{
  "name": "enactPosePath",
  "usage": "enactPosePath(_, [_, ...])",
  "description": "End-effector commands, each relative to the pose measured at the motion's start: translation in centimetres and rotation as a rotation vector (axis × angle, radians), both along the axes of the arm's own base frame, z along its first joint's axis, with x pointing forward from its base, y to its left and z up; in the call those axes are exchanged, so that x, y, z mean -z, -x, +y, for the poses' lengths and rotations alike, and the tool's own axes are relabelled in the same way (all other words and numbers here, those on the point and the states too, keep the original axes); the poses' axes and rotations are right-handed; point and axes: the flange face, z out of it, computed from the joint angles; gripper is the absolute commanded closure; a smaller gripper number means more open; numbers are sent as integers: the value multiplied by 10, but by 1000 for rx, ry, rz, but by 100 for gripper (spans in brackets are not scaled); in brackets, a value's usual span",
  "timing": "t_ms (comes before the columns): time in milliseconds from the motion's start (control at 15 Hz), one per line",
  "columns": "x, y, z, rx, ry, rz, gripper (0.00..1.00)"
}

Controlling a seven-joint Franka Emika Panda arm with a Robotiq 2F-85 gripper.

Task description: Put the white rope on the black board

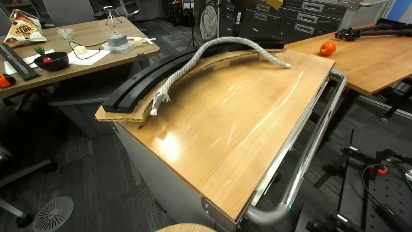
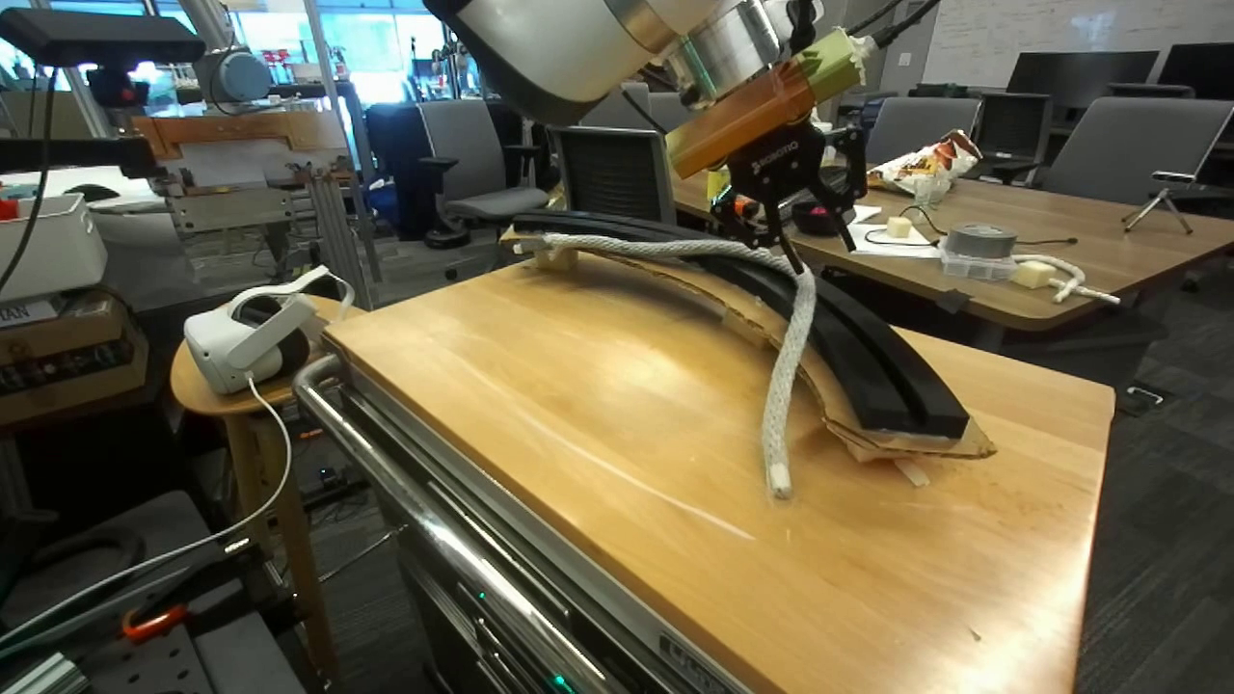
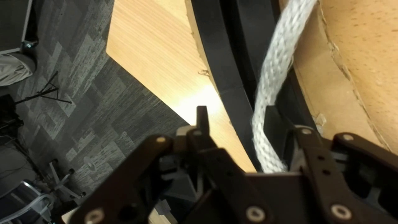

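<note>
Black tool (image 3: 236,115) has its jaws partway apart, nothing gripped; the thick greyish-white braided rope (image 3: 270,81) runs between them, across the long black arc-shaped ridged board (image 1: 157,72), both ends off its inner side. I'd guess light, bendy, slightly springy; I'd pinch near the plain end, on the light wooden worktop (image 2: 578,357). Room inside the curve; behind the board, the worktop's edge is close.

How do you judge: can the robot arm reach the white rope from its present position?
Probably yes: the gripper stands open, and in the wrist view the white rope runs close beside one finger, with nothing visible in the way.
</note>
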Motion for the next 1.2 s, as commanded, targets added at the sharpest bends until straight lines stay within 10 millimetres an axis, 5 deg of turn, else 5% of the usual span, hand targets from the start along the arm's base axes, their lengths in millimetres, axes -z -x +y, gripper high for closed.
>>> enactPosePath(0, [-12, 3, 2, -22, -8, 20, 18])
enactPosePath(200, [-10, 20, 2, -33, -13, 120, 0])
enactPosePath(667, [-23, 106, 31, -283, -301, 312, 0])
enactPosePath(867, [-26, 145, 25, -265, -418, 404, 0])
enactPosePath(1133, [5, 182, -1, -30, -449, 373, 0])
